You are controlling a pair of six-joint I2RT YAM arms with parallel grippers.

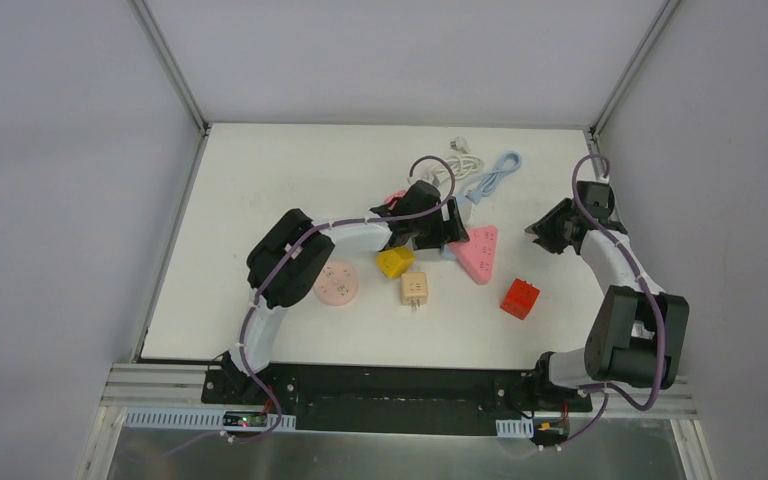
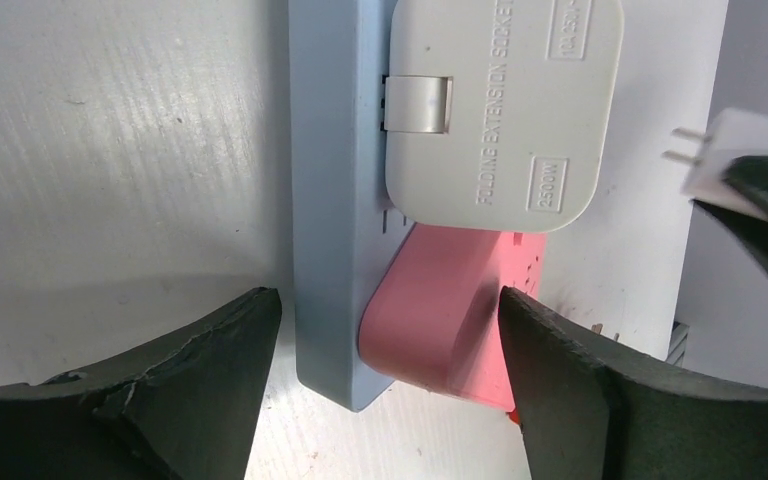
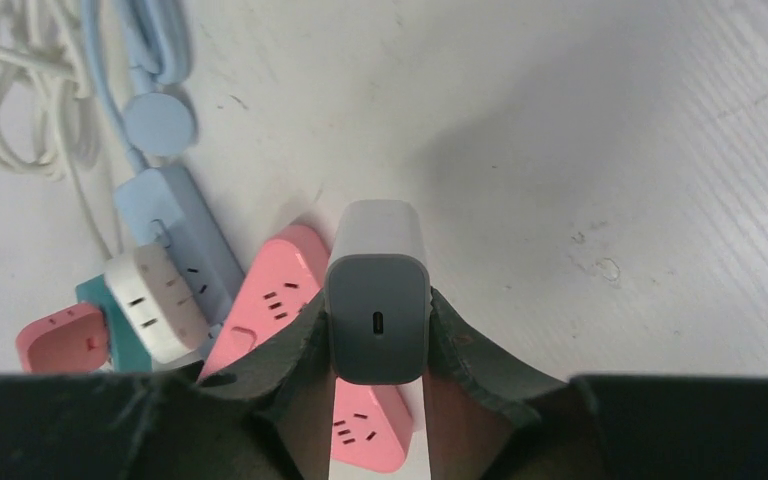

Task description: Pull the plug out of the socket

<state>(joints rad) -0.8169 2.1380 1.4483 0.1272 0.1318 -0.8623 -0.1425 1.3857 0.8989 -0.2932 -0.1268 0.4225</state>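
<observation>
My right gripper point(image 3: 377, 335) is shut on a white charger plug point(image 3: 377, 290) with a grey end face. It holds the plug above the table, clear of the pink triangular socket point(image 3: 280, 290). In the top view the right gripper point(image 1: 542, 232) hangs to the right of that pink socket point(image 1: 480, 252). My left gripper point(image 2: 390, 340) is open, its fingers on either side of the end of a light blue power strip point(image 2: 335, 200) and a corner of the pink socket point(image 2: 440, 315). A white folding extension socket point(image 2: 505, 100) sits on the blue strip. The plug's prongs point(image 2: 685, 145) show at the right of the left wrist view.
A yellow cube point(image 1: 394, 262), a beige cube point(image 1: 415, 289), a red cube point(image 1: 520, 298) and a round pink socket point(image 1: 336, 284) lie in front. White and blue cables point(image 1: 480, 170) are coiled behind. A teal socket point(image 3: 95, 295) and a small pink one point(image 3: 60, 340) lie beside the blue strip.
</observation>
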